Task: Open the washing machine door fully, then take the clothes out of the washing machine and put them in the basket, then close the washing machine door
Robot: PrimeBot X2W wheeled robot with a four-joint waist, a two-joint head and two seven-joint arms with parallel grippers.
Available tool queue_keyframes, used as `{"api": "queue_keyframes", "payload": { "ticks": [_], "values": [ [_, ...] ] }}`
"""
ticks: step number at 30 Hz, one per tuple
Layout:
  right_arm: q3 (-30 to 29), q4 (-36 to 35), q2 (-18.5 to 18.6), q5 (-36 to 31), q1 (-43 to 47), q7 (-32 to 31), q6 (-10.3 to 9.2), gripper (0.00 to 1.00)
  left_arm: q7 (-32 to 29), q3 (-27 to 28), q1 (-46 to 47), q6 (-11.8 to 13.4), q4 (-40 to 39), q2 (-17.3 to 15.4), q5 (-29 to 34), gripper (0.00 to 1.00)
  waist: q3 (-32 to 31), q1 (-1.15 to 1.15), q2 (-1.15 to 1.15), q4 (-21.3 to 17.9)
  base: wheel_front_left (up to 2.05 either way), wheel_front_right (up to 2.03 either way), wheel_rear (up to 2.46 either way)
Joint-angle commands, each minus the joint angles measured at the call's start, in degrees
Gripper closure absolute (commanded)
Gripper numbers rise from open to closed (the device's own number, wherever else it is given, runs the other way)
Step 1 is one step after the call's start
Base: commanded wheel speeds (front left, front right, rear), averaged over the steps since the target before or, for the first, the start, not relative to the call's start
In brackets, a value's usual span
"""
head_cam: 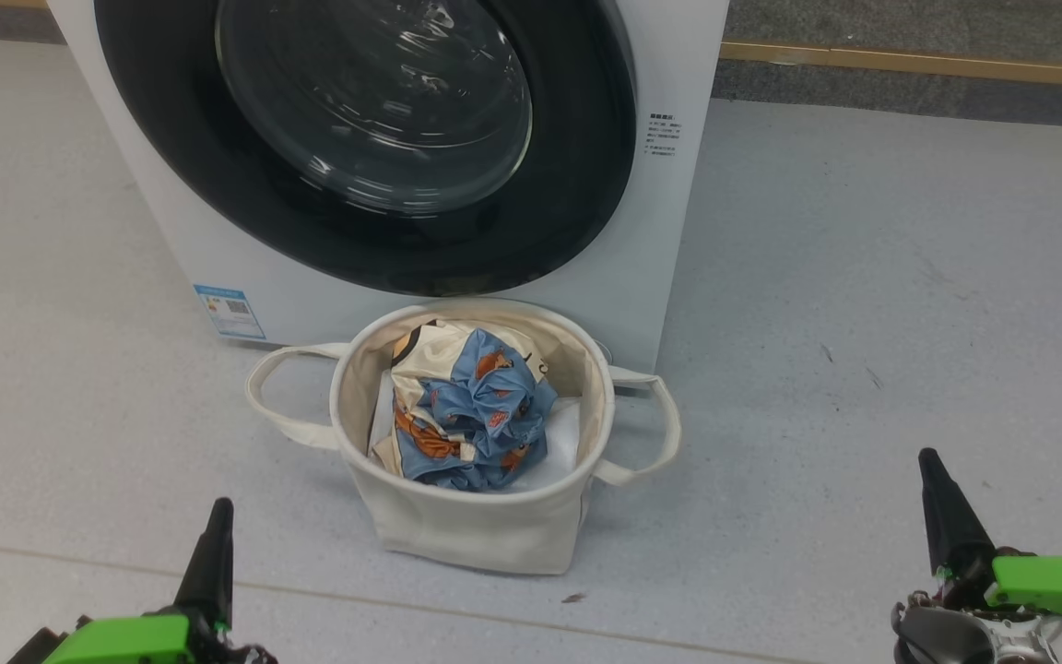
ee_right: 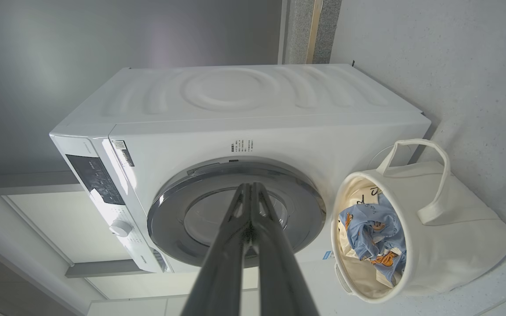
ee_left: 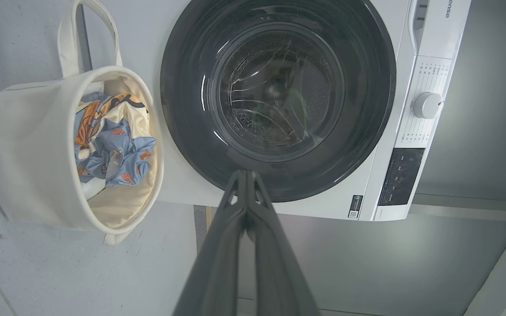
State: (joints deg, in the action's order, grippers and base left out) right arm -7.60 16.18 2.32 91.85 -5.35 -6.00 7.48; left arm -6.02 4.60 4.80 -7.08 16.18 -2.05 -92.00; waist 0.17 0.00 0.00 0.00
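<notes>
Head view, left to right.

- Left gripper [head_cam: 216,539], two long dark fingers on a green mount, lower left. The fingers are pressed together, closed on nothing, over the pale grey speckled floor [head_cam: 863,304]. In the left wrist view the two fingers lie together along their length.
- Small blue label [head_cam: 230,311] sits on the lower left corner of the white boxy front-loading washing machine [head_cam: 305,309].
- Round cream canvas basket [head_cam: 476,530] with two loop handles stands upright on the floor. It is just in front of the machine, below its window, between the two grippers and well apart from both.
- In the basket: crumpled light-blue clothes [head_cam: 480,406] with orange-brown cartoon prints. A cream printed piece lies at the back left, and a plain white sheet [head_cam: 560,450] shows under them at the right.
- Large round door [head_cam: 577,212], glossy black rim and bulging clear glass window, sits closed flush on the machine front. The perforated metal drum [ee_left: 279,96] is visible through the glass in the left wrist view.
- Block of small printed text [head_cam: 662,135] sits right of the door.
- White round dial [ee_left: 427,105] and dark control panel [ee_left: 400,175] are on the machine's top strip.
- Right gripper [head_cam: 941,498], lower right, has the same dark fingers. It is shut tight, holding nothing, clear of the basket and the machine.
</notes>
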Motion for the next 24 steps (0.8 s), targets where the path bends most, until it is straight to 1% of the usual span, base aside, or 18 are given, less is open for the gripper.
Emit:
{"api": "queue_keyframes", "payload": {
  "ticks": [1,24],
  "values": [
    [1.1,-2.2,0.6,0.3,-0.8,-0.5,0.01,1.0,-0.5,1.9,1.4,-0.4,-2.1,-0.8,-0.2,1.0,0.0,0.0,0.0,0.0,0.0,0.0,0.0],
    [1.1,-2.2,0.6,0.3,-0.8,-0.5,0.01,1.0,-0.5,1.9,1.4,-0.4,-2.1,-0.8,-0.2,1.0,0.0,0.0,0.0,0.0,0.0,0.0,0.0]
  ]
}}
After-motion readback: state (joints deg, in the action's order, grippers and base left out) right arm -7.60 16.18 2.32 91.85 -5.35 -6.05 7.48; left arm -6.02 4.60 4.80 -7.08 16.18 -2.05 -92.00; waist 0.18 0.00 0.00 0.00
